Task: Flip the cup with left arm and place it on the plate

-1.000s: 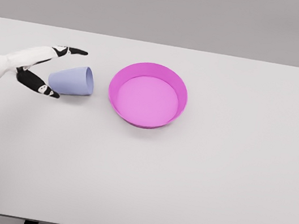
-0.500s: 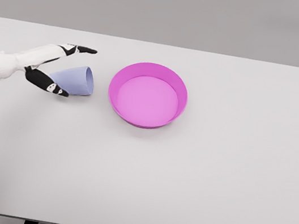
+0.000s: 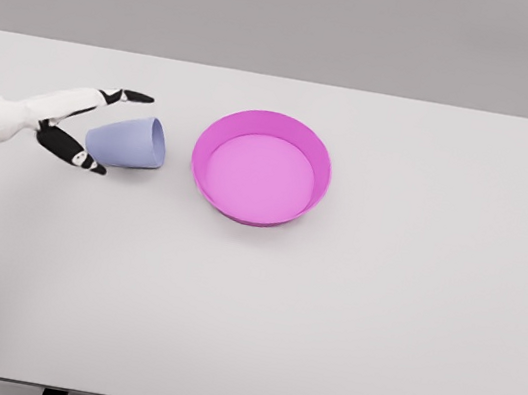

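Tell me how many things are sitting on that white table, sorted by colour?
Lavender: 1, the cup, lying on its side
Pink: 1, the plate, empty
Total: 2
The robot's left hand reaches around the cup's closed end with fingers spread, and is not counted.
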{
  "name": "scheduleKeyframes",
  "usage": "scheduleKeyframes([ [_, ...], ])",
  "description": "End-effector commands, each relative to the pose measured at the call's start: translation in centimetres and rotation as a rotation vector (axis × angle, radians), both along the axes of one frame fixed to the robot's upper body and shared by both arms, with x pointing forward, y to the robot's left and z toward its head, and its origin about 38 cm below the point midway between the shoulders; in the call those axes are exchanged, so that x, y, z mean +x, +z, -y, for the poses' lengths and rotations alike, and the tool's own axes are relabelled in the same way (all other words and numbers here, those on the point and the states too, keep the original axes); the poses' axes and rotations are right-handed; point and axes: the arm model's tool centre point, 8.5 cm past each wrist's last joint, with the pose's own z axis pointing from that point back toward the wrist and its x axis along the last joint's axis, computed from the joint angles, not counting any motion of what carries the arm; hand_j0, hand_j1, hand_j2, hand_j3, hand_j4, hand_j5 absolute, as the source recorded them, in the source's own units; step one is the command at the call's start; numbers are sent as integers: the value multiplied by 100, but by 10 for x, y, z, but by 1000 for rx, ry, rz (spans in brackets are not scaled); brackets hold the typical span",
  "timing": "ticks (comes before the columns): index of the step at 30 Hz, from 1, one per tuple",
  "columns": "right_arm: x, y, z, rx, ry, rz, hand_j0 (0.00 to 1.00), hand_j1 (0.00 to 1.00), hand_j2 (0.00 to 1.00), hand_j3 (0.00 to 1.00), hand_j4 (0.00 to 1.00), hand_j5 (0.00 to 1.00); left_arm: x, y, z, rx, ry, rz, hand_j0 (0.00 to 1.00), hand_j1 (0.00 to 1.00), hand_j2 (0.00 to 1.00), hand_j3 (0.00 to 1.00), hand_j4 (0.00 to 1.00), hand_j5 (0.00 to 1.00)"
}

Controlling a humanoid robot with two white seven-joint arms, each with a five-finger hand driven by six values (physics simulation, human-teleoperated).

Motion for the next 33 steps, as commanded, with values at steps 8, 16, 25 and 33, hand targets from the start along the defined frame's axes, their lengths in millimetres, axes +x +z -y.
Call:
scheduleKeyframes([
  [8,0,0,0,0,0,0,100,100,100,100,100,100,10,-22,21,-7,25,-88,100,100,100,100,100,100],
  [16,0,0,0,0,0,0,100,100,100,100,100,100,12,-23,26,-12,33,-97,100,100,100,100,100,100],
  [25,0,0,0,0,0,0,100,100,100,100,100,100,15,-24,39,-28,15,-96,83,83,83,83,83,83],
  [33,0,0,0,0,0,0,100,100,100,100,100,100,18,-31,45,-43,24,-115,85,85,85,85,85,85],
])
